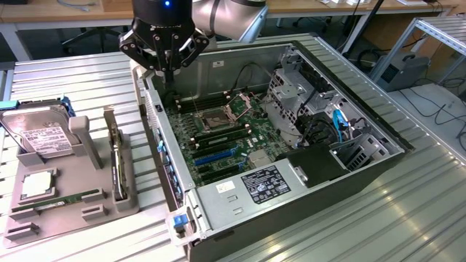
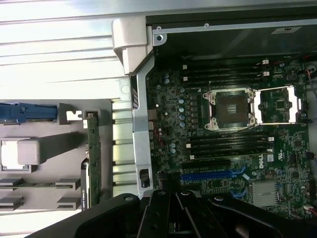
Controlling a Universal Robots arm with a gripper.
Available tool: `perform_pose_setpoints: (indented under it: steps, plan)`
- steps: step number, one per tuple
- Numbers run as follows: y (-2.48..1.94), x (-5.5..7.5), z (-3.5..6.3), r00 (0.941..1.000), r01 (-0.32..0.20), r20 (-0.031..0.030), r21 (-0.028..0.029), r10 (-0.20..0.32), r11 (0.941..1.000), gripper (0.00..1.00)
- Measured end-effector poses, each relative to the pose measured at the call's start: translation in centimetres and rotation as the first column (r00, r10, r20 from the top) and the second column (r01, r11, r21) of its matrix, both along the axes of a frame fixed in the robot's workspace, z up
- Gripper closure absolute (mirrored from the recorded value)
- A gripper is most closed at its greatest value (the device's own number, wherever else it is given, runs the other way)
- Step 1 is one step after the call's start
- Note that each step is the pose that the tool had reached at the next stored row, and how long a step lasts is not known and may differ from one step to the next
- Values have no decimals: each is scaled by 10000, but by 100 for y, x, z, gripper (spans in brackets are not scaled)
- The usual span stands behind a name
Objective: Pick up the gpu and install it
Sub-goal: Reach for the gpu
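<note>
Zero steps done: hovers over open case (image 1: pixel 306 213) with fingers (image 1: pixel 167 68) clenched empty, leaves gpu (image 1: pixel 117 158) upright in its holder (image 1: pixel 73 218).

One open computer case (image 1: pixel 306 218), one grey parts holder (image 1: pixel 109 210), one hard drive (image 1: pixel 42 137), one gpu (image 1: pixel 117 166), one processor chip (image 1: pixel 38 185) and, seemingly, one green memory stick (image 1: pixel 62 201).
</note>
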State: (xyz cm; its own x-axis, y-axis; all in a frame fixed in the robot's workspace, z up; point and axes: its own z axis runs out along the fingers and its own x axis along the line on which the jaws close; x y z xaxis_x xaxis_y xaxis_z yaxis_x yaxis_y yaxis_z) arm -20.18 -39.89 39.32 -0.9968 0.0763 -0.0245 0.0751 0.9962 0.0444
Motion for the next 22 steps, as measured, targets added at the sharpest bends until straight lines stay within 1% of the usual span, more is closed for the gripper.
perform_pose_setpoints:
  steps: [22]
  plan:
    - [0, -110, 0, 10000, 0, 0, 0, 0, 10000, 89]
